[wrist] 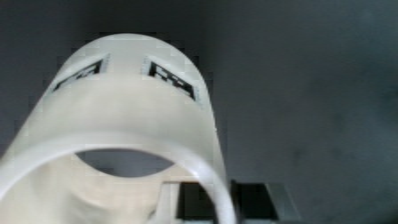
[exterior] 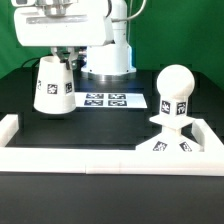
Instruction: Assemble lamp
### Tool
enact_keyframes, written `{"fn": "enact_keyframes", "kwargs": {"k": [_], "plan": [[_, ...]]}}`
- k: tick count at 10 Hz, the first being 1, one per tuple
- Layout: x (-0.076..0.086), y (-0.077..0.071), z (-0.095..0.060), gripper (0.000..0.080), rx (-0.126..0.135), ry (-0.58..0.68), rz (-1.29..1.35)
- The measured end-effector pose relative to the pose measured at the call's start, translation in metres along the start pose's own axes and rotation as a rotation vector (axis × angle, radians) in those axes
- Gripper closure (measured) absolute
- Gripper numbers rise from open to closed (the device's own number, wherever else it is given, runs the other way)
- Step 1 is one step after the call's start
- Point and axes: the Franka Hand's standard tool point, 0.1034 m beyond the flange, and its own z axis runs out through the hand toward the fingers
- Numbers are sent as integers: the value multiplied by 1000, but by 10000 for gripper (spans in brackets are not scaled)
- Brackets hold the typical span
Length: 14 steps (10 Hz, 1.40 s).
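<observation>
Shade (exterior: 53, 87) above black table (exterior: 100, 125), exterior view's left, far side, under gripper (exterior: 66, 58); fingers closed on it at its narrow top. Bulb (exterior: 176, 92) seated on base plate (exterior: 180, 143) at right, near. Judged light, rigid, smooth hollow cone; best pinched by rim wall. Wrist view alone shows open mouth of shade (wrist: 125, 120) and one fingertip (wrist: 199, 200). Marker board (exterior: 107, 100) only in exterior.

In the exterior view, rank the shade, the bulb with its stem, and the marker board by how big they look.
1. Shade, largest.
2. Bulb with stem; the bulb stands nearer the camera.
3. Marker board, smallest.
</observation>
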Motion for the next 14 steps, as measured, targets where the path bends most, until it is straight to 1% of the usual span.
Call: {"fn": "enact_keyframes", "kwargs": {"k": [2,4,7,8,9,10,11,13,14], "plan": [[-2,-29,-20,754,25,1,46],[-3,-27,-17,754,23,1,29],[-4,-29,-16,754,23,-1,30],[-5,-41,-22,754,33,-9,43],[-4,-59,-31,754,53,-18,52],[0,-72,-39,754,68,-19,58],[3,-84,-45,754,77,-14,78],[6,-121,-58,754,82,-31,135],[7,-126,-58,754,65,-26,120]]}}
